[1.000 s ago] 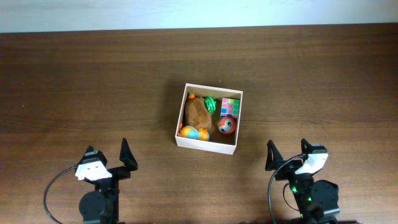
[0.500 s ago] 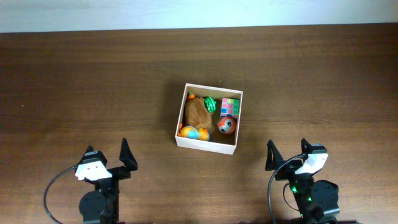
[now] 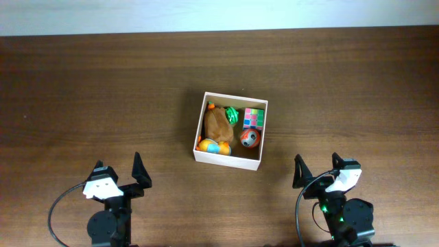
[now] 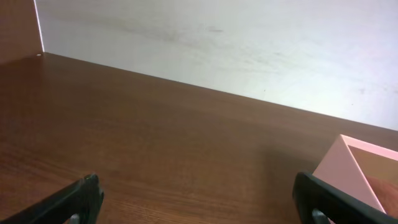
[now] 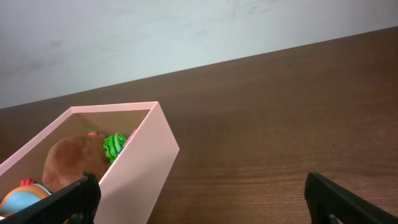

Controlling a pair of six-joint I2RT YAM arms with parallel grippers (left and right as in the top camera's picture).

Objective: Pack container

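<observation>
Open table (image 3: 82, 89) on every side, container (image 3: 226, 158) the one obstacle mid-table, toys (image 3: 219, 123) crowding its inside

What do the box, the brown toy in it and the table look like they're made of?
Box: likely thin cardboard, matte; white outside, tan inside, thin straight walls.
Brown toy: probably plush fabric; a rounded, soft, fuzzy-looking shape.
Table: wood or wood-look laminate with a slight sheen; dark brown grain streaks.
</observation>
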